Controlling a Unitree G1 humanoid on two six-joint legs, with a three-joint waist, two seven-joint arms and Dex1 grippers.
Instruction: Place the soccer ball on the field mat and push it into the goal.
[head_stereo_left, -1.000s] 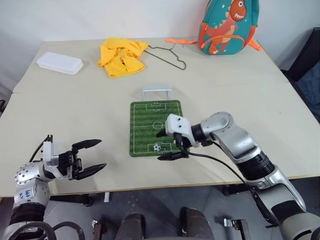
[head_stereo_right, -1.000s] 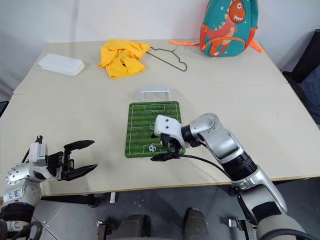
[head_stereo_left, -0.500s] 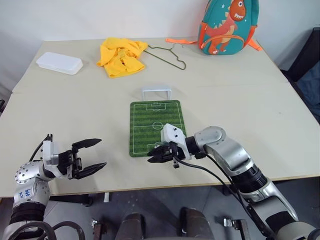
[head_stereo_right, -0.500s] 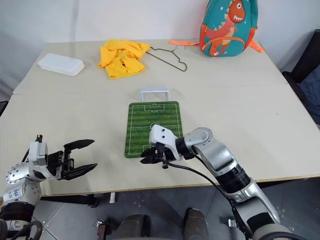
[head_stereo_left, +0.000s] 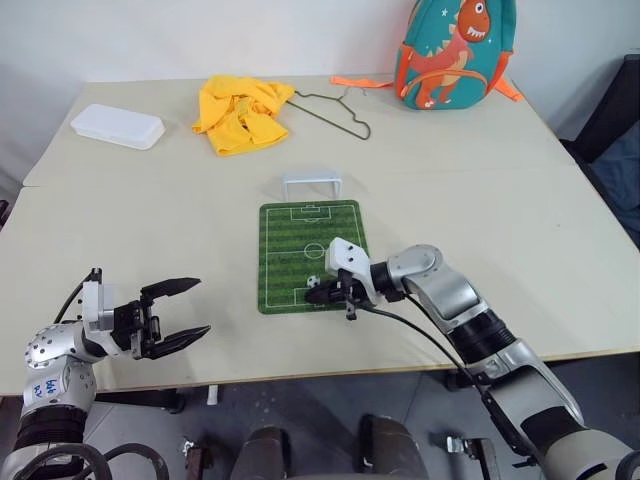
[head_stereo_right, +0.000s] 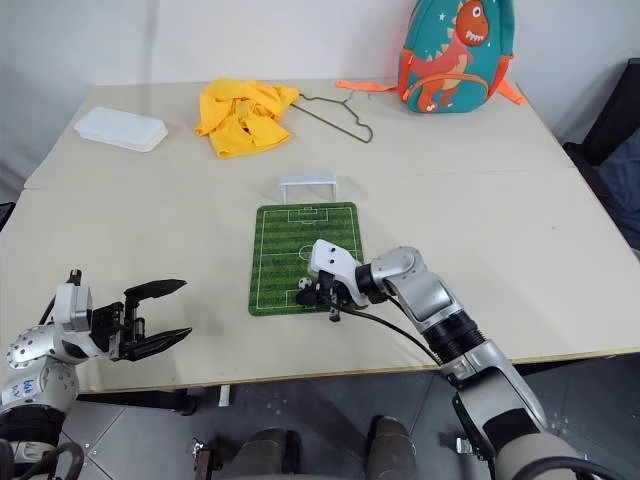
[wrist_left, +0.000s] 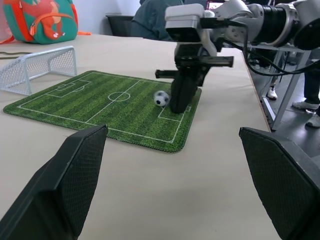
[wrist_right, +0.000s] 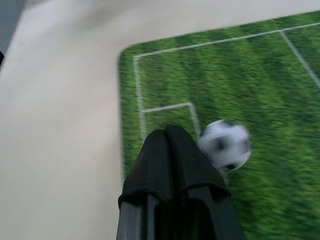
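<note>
The soccer ball (head_stereo_left: 314, 282) lies on the near end of the green field mat (head_stereo_left: 300, 240), by the near penalty box. My right gripper (head_stereo_left: 319, 294) is shut with nothing in it. Its fingertips rest low on the mat just on my side of the ball (wrist_right: 225, 144), close to it or touching it. The white goal (head_stereo_left: 312, 185) stands upright at the mat's far end, its mouth towards the mat. My left gripper (head_stereo_left: 185, 312) hovers open and empty over the table's near left, well away from the mat.
Along the table's far side lie a white lidded box (head_stereo_left: 118, 126), a crumpled yellow cloth (head_stereo_left: 242, 112), a wire hanger (head_stereo_left: 340, 112) and a dinosaur backpack (head_stereo_left: 455, 50). The table's front edge runs under both arms.
My right gripper has shut and dropped to the mat's near end, behind the ball. The ball has shifted slightly towards the goal. The left arm has not moved.
</note>
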